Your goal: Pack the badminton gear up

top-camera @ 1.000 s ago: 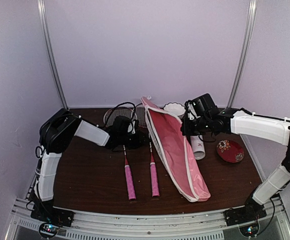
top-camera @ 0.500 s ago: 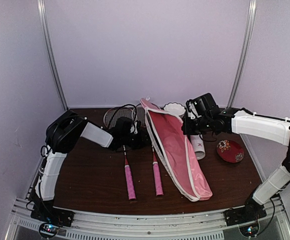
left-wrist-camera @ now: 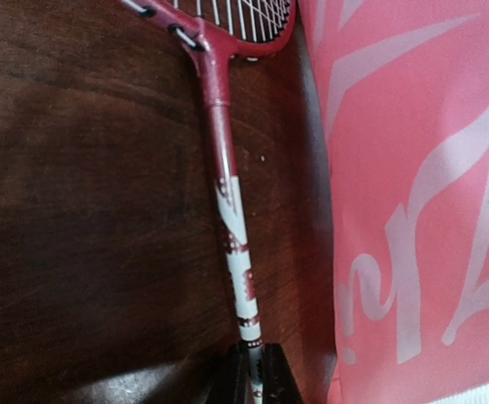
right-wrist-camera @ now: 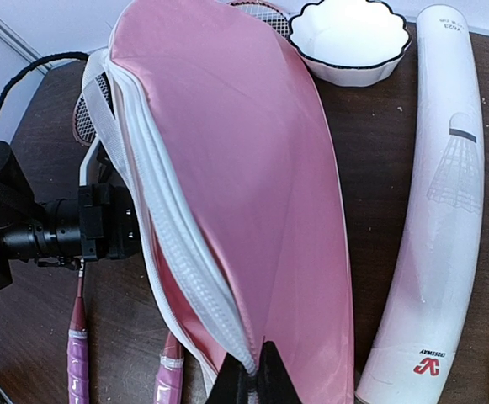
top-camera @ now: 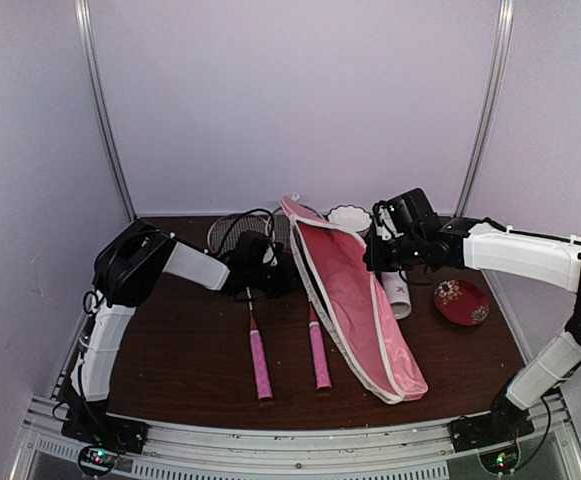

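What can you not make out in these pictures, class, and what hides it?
Top view: red-framed racket heads, mostly behind the left gripper and long pink racket-shaped cover.
Left wrist view: its black fingers, cut by the bottom edge.
Every view: no shuttlecocks show; the long white tube is opaque.

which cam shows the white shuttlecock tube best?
Right wrist: white shuttlecock tube lies nearly full length, print visible. Top external shows only its near end below the right arm. Left wrist: not in view.
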